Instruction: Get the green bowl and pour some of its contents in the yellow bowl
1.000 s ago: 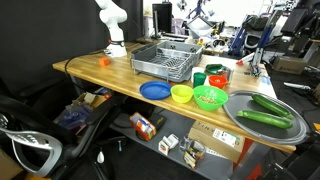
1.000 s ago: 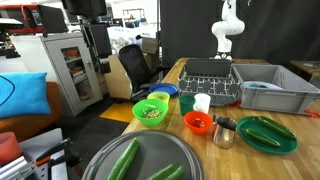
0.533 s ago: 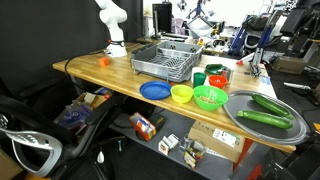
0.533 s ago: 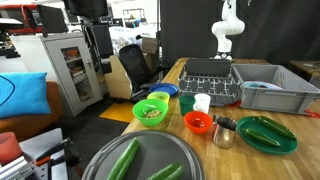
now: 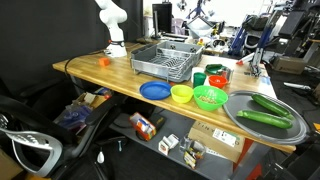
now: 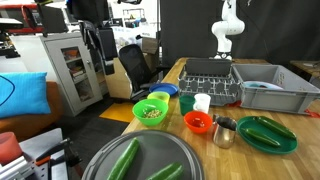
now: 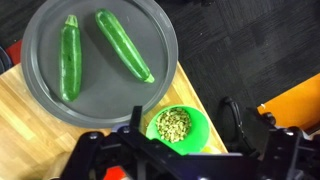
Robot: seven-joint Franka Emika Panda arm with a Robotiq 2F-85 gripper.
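In the wrist view the gripper [image 7: 183, 118] points straight down, its jaws spread wide and holding nothing. The green bowl [image 7: 178, 127], filled with small pale pieces, shows between them, lower down and not touched. In an exterior view the yellow bowl [image 5: 181, 94] stands just beside it, between it and the blue plate [image 5: 154, 90]. At the far end of the table [image 5: 100, 70] a white arm [image 5: 112, 25] stands upright.

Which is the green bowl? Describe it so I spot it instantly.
On the wooden table, find the round grey tray. The green bowl sits right beside it at the table edge. It is bright light green, wider than the neighbouring yellow bowl, and holds pale beige bits.
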